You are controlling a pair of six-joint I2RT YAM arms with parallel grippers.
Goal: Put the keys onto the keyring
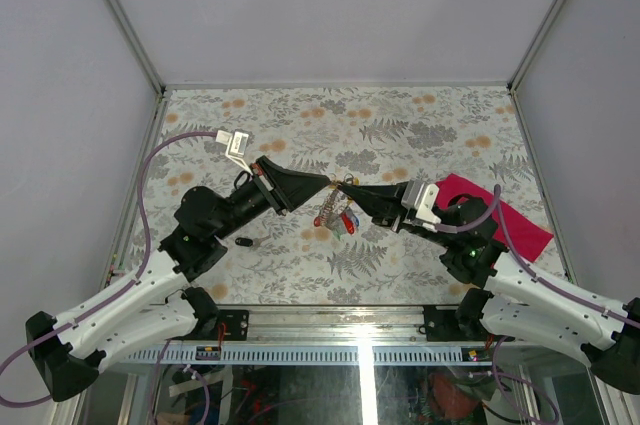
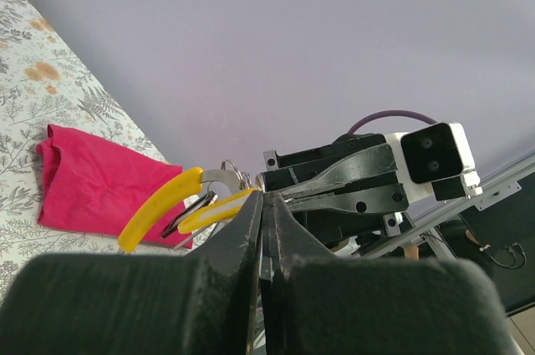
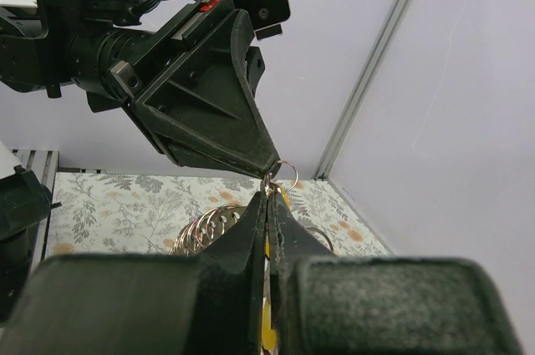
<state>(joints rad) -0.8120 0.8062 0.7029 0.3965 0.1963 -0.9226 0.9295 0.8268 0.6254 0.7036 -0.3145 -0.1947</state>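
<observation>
Silvery and thin, the metal keyring (image 3: pixel 287 173) sits held in the air above the middle of the leaf-patterned bench (image 1: pixel 400 125), exactly where my two black end effectors meet tip to tip. My left end effector (image 1: pixel 328 183) reaches in from 9 o'clock and my right end effector (image 1: pixel 354 189) from 3 o'clock. Both are pressed fully shut. The left one appears pinched on the keyring itself. The right one is closed just beneath it with a sliver of yellow between its fingers, though I cannot tell what it grips.

The small silvery metal keys (image 1: pixel 337 217), with red, blue and yellow plastic heads, dangle in a bunch from that meeting point. Their long axes hang downward, toward 6 o'clock in the overhead view. Neither arm is nearer, since both touch the same spot. I judge the next move turns on that shared pinch.

A crumpled magenta cloth (image 1: pixel 495 213) lies on the bench at 3 o'clock, well apart. No brand, label or writing is readable.
</observation>
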